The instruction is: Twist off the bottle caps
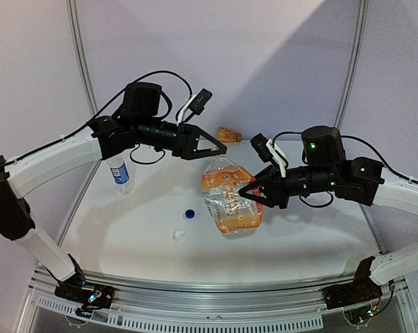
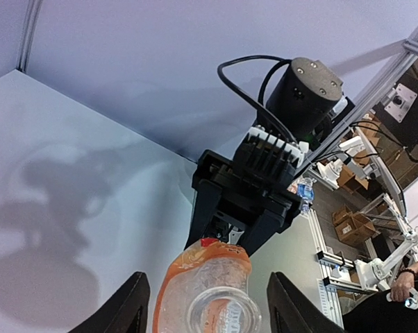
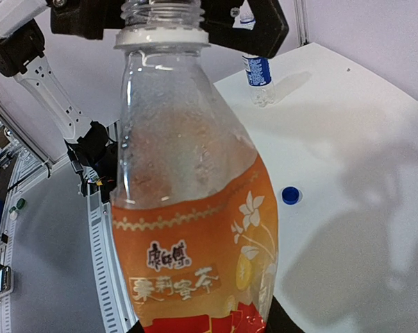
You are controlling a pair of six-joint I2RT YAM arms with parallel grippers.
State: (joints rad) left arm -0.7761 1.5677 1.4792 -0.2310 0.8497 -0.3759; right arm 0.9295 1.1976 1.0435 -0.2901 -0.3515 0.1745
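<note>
The orange bottle (image 1: 226,198) is held tilted above the table, and my right gripper (image 1: 251,192) is shut on its lower body. In the right wrist view the orange bottle (image 3: 188,229) fills the frame, and its neck (image 3: 160,14) is open and capless. My left gripper (image 1: 221,147) is open just beyond the neck. In the left wrist view the bottle mouth (image 2: 223,313) lies between its spread fingers (image 2: 134,305). The dark blue cap (image 1: 189,214) and the white cap (image 1: 179,236) lie loose on the table. The slim water bottle (image 1: 119,173) stands at the left; its top is hidden.
A small orange object (image 1: 227,133) sits at the back edge of the table. The blue cap (image 3: 289,195) and the water bottle (image 3: 257,73) also show in the right wrist view. A metal frame rail (image 1: 195,291) runs along the table's near edge.
</note>
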